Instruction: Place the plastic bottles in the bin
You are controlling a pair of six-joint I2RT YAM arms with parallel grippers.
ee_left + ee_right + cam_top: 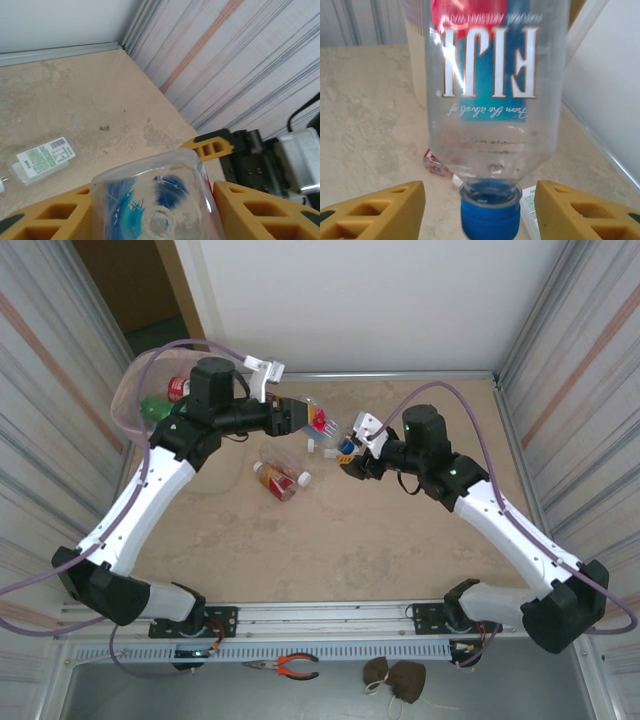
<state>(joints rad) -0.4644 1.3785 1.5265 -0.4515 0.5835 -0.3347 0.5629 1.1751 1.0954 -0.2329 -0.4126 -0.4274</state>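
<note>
The overhead camera hangs above and behind the arm bases (pixel 195 618), looking down on the counter (pixel 330 550) from well off. The left wrist camera rides just behind the left end effector (pixel 152 202), facing the right-hand ribbed wall (pixel 240 65). The right wrist camera peers past the right end effector (pixel 480 200) roughly the opposite way. All three catch the Fiji bottle (pixel 495 100), both wrist views up close, from opposite ends.

Blue-capped bottle (pixel 495 100) aloft, pink bin (pixel 122 400) far-left
</note>
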